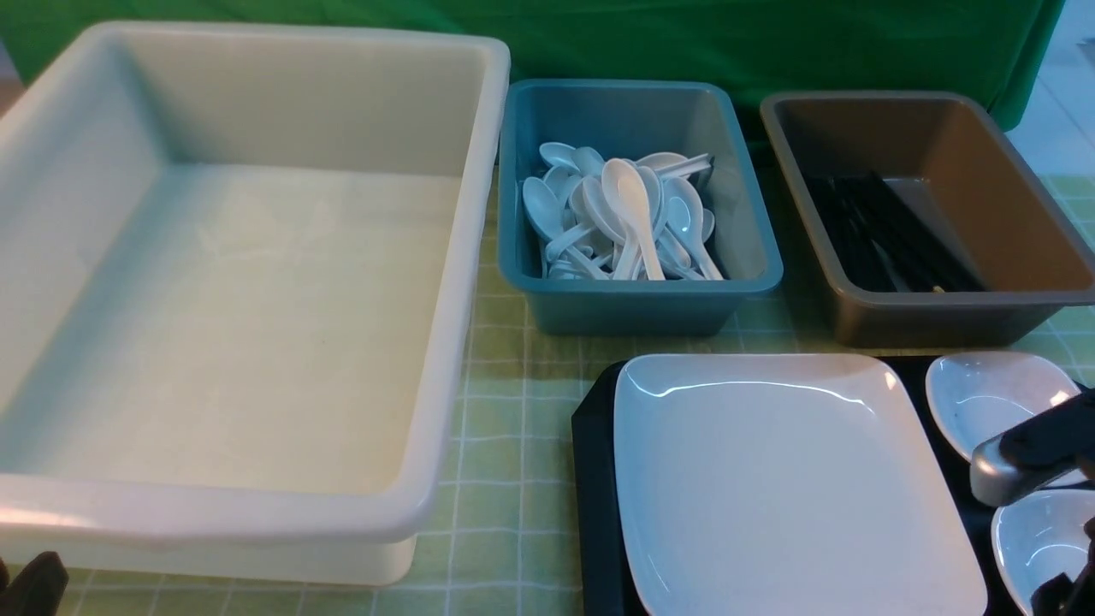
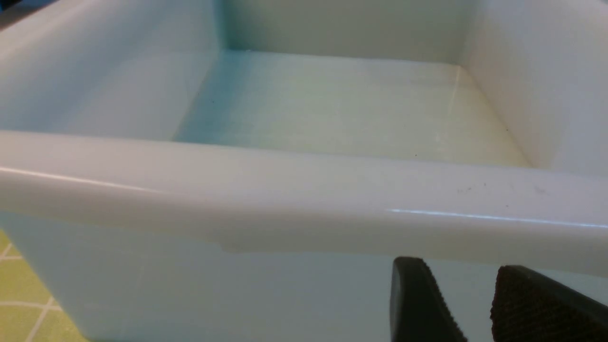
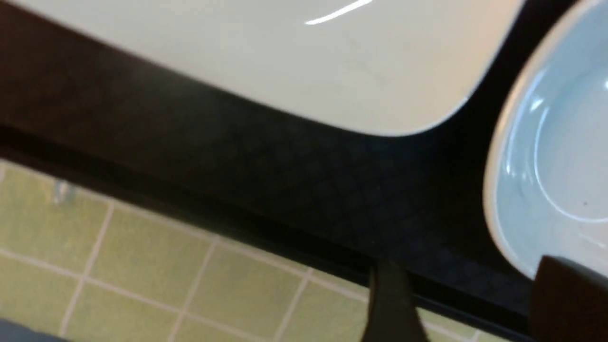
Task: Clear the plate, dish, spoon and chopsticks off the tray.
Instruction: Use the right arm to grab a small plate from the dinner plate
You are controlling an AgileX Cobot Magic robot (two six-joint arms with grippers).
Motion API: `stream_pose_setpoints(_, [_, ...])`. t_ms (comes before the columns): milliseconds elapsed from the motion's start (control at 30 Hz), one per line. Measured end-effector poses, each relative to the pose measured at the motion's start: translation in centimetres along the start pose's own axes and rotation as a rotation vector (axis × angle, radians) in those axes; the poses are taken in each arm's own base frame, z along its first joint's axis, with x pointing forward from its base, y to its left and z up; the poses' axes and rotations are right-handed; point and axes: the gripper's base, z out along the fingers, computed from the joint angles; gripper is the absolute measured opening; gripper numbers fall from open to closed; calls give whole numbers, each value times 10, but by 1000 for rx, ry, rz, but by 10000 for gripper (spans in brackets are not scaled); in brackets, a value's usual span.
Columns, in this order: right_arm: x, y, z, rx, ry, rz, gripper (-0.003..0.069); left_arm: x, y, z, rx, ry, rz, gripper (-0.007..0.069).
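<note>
White ceramic plate (image 1: 796, 488), large and glossy, lies flat on the black tray (image 1: 599, 505); two small dishes (image 1: 997, 398) (image 1: 1048, 535) sit beside it. My right gripper (image 3: 463, 299) is over the tray edge near one dish, fingers spread, nothing between them. My left gripper (image 2: 456, 270) stands by the big white tub (image 2: 304, 190), fingers parted, empty. Judged step: dishes or plate next. Method: align one finger outside a dish rim, the other inside, descend gently, close without tipping; avoid nudging the plate's edge.
</note>
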Motion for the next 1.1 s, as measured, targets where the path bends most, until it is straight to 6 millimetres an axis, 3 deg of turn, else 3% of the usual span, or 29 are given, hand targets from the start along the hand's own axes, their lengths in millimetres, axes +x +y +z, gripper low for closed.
stream_pose_setpoints(133, [-4, 6, 8, 8, 42, -58, 442, 0, 0, 0, -2, 0, 10, 223])
stream_pose_setpoints(200, [-8, 7, 22, 25, 109, -81, 454, 0, 0, 0, -4, 0, 15, 223])
stream_pose_setpoints(467, [-17, -5, 53, 165, 227, -99, 459, 0, 0, 0, -4, 0, 18, 223])
stream_pose_setpoints(833, [-24, -6, 87, 181, 311, -140, 453, 0, 0, 0, -4, 0, 18, 223])
stream_pose_setpoints(1100, [-26, -7, 93, 195, 321, -167, 302, 0, 0, 0, -4, 0, 18, 223])
